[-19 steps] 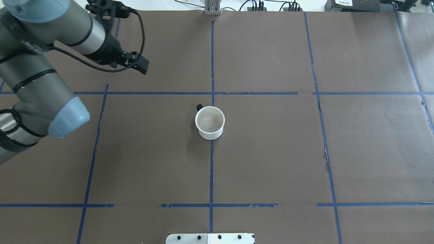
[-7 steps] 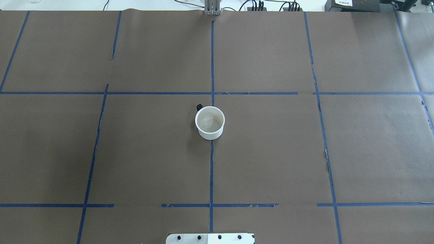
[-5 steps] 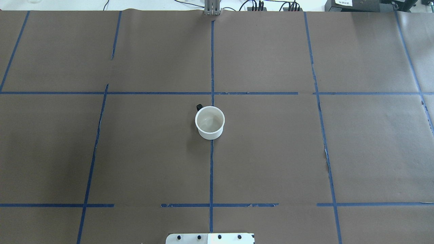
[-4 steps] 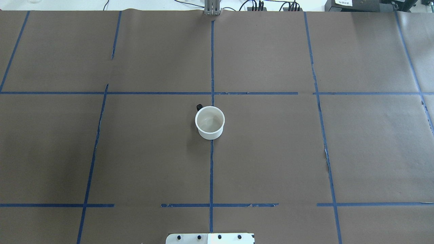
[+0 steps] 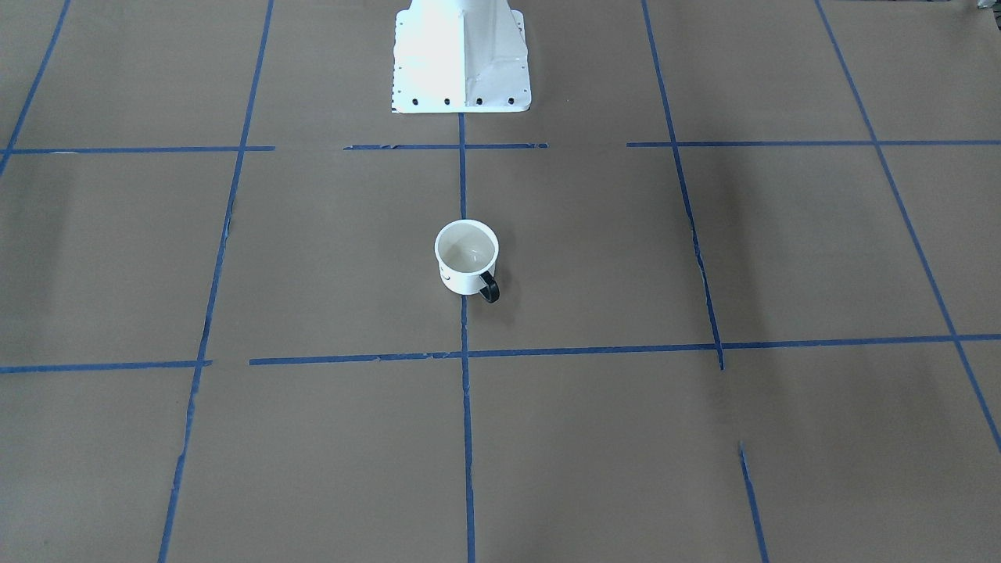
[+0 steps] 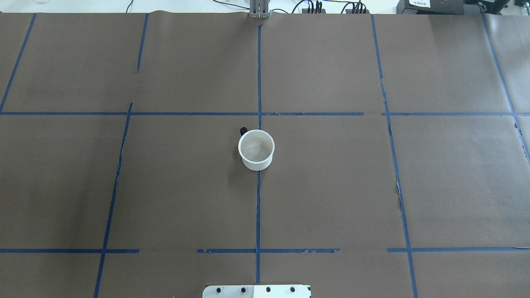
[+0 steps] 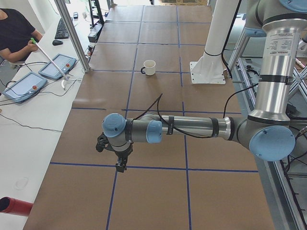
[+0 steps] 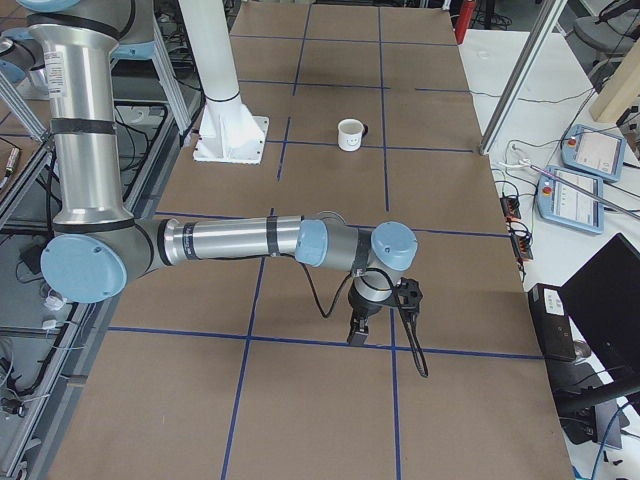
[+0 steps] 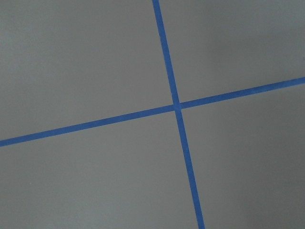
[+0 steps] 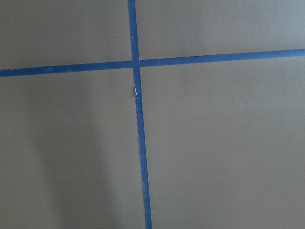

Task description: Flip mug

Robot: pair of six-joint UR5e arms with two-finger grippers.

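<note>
White mug (image 6: 256,150), one item: upright, mouth up, pale interior showing, at the centre of the overhead frame. It stands on the middle blue tape line (image 6: 258,207), just below where that line crosses a horizontal one. Its black handle (image 5: 489,290) points to the lower right in the front-facing frame and to the upper left in the overhead frame. The mug stands free of both arms.

Surface (image 6: 331,186): brown paper, gridded with blue tape.

Left end effector (image 7: 121,165): shows only in the left side view, lower left of centre, pointing down over a tape line. It is well apart from the mug in that frame's upper middle. How far open it is cannot be told.

Right end effector (image 8: 358,335): shows only in the right side view, lower centre, pointing down beside a horizontal tape line, well apart from the mug. Its opening cannot be told either.

Wrist views: each shows brown paper and one tape crossing.

White robot base (image 5: 461,55): top centre of the front-facing frame.
</note>
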